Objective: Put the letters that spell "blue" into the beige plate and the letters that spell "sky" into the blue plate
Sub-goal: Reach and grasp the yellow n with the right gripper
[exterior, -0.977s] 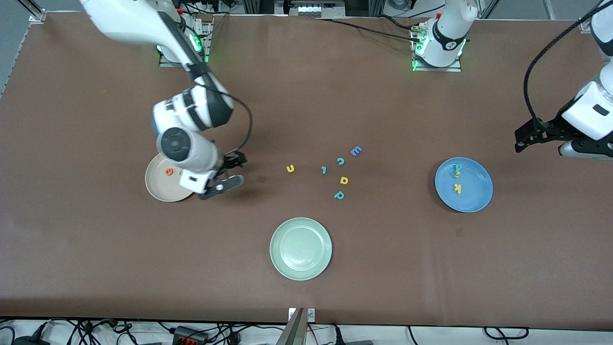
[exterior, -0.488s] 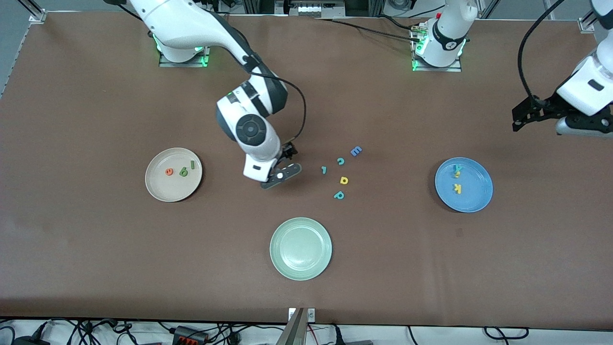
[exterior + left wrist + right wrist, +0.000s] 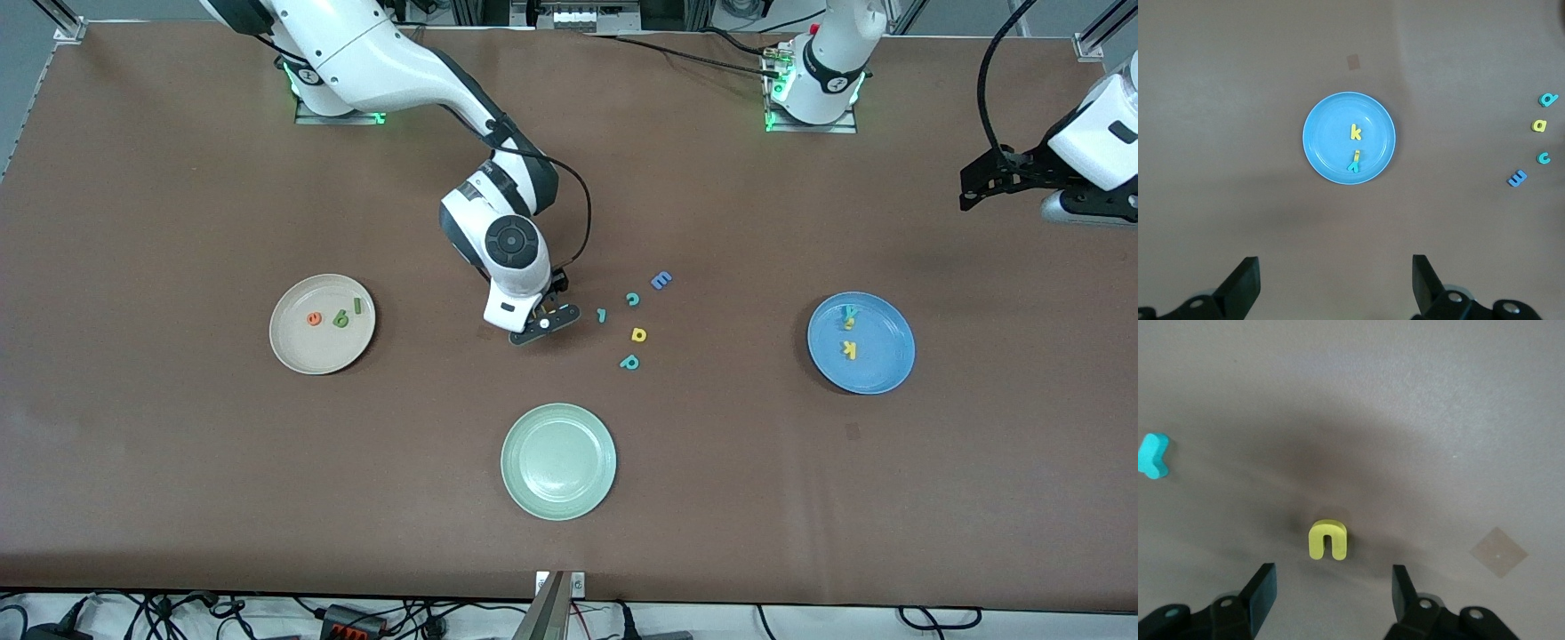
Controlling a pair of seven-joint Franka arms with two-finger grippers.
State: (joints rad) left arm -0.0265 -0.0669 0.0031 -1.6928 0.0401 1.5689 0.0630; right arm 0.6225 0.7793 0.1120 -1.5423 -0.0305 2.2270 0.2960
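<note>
Only the right wrist view shows the yellow u (image 3: 1329,539), lying untouched on bare table before the right gripper (image 3: 1331,587), whose fingers stand apart; the left gripper (image 3: 1335,283), also spread, waits high over the blue plate (image 3: 1321,157).

High front view, two downward wrist-cams

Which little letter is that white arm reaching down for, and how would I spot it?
Find the beige plate, then the loose cluster of letters mid-table. Between them hangs the right gripper, fingers apart, over the yellow u. It lies alone on bare table, apart from the teal hooked letter, the cluster's nearest.
</note>
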